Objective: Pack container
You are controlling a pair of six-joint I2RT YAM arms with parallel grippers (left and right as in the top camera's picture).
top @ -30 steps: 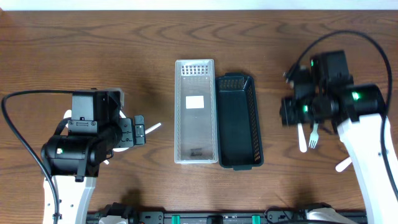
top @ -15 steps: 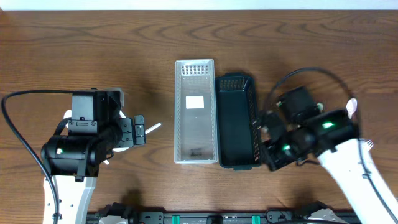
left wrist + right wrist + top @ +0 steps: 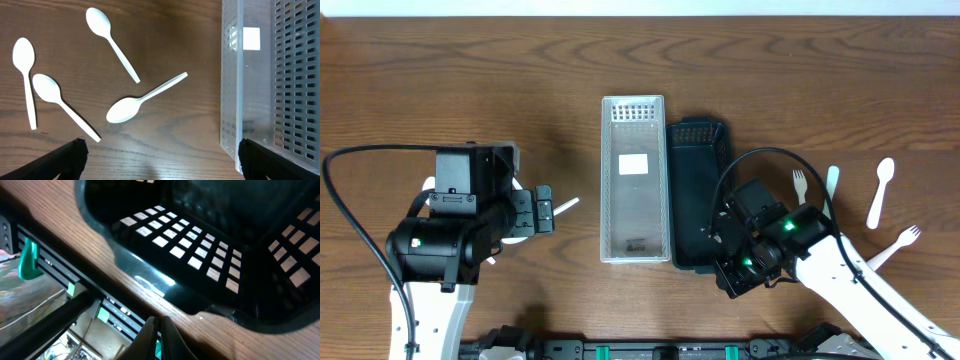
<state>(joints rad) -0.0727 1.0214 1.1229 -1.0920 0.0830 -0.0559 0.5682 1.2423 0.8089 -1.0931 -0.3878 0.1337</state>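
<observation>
A clear slotted container lies at the table's middle with a black basket along its right side. My left gripper is open and empty, left of the clear container; in the left wrist view its jaws sit below several white spoons lying loose on the wood. My right gripper is shut and empty at the black basket's front end, its fingertips over the wood just in front of the basket. Both containers look empty.
White utensils lie on the wood at the right: a fork, a handle-up utensil, a spoon and another fork. The table's front edge and a rail with green clips run just beyond the right gripper.
My right arm has swung from the right side of the table down and left to the black basket's front end, uncovering the utensils there. The left arm has not moved.
</observation>
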